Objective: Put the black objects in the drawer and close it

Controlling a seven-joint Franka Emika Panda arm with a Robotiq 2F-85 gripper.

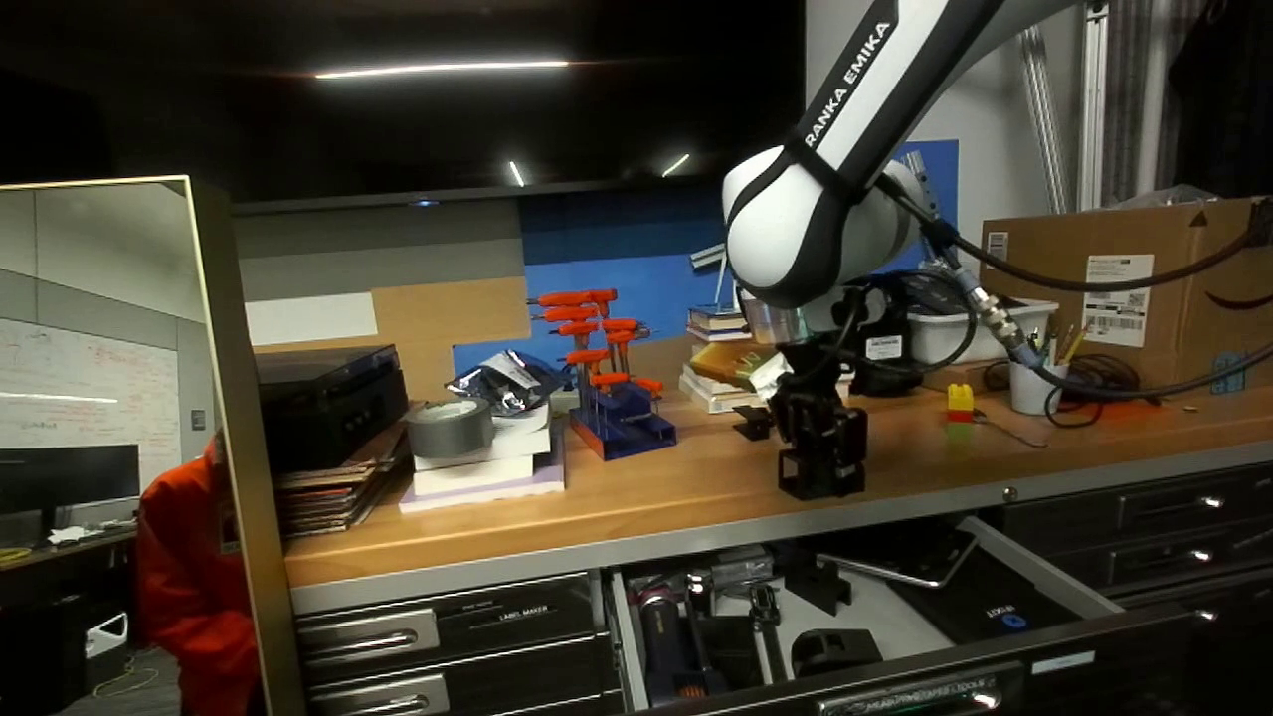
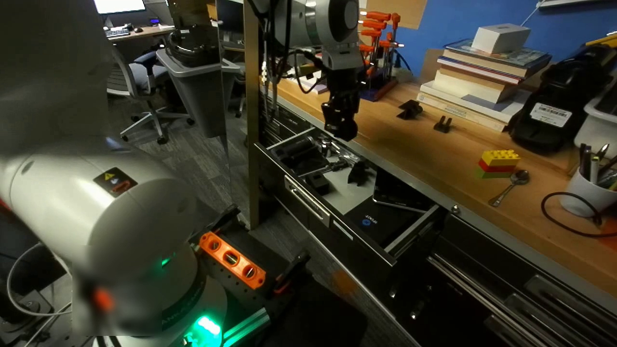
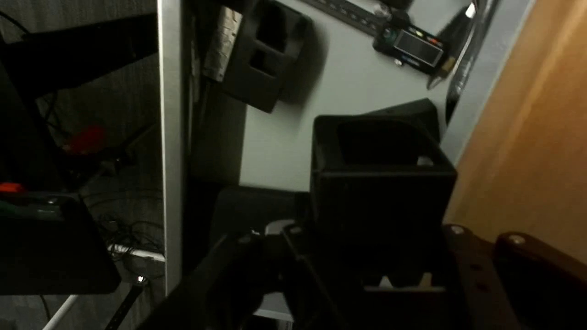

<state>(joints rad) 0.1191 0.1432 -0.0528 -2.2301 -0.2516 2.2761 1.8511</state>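
In an exterior view, nearest comes the drawer, pulled open below the wooden bench top. At its left lies a dark cylindrical tool, then a caliper. Right of these, a chunky black piece rests toward the near side, with an angular black piece farther back. A flat dark device lies at the right.

Above the drawer, close to the bench's near edge, the gripper points straight down. Its fingers stand apart by the width of a hollow black block, holding it between them in the air, square opening toward the wrist camera. The arm reaches in from the upper right, slants down leftward to a bulky white joint, and drops from there into an upright wrist.

Farther off, on the bench top in an exterior view, a low black piece and a two-pronged black piece sit near each other, just left of stacked books. A stand of red-handled hex keys is farther left; a blue panel covers part of the wall behind.
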